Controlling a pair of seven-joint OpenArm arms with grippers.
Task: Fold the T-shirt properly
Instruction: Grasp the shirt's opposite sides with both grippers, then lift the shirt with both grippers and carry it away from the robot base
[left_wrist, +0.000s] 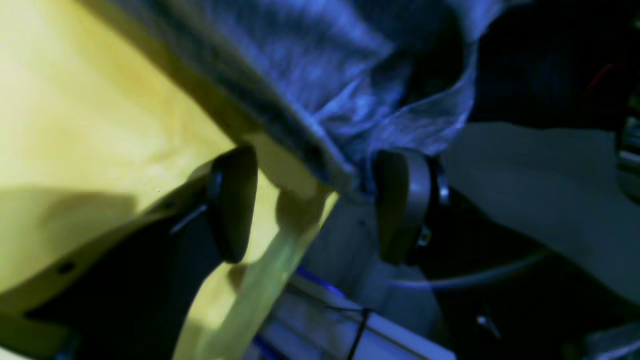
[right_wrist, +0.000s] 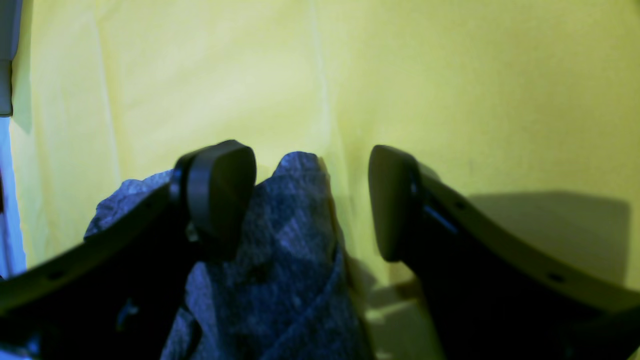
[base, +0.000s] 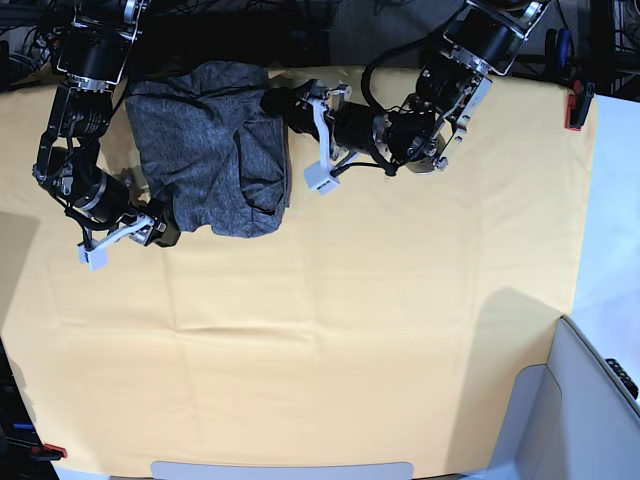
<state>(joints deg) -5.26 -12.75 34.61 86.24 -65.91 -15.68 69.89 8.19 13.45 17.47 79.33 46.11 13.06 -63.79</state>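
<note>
Listing from our left gripper outward: item one, jaws part open, nothing clamped, an edge of the T-shirt hanging between the pads and past the desk edge in the left wrist view. Item two, our right gripper, jaws likewise part open; a grey fold of the shirt lies between them, touching the left pad only. Item three, the T-shirt in the base view: bunched charcoal heap at upper left of the frame, between both arms, the left gripper at its right edge, the right gripper at its lower left corner. Item four, yellow-orange tablecloth covering the desk beneath.
</note>
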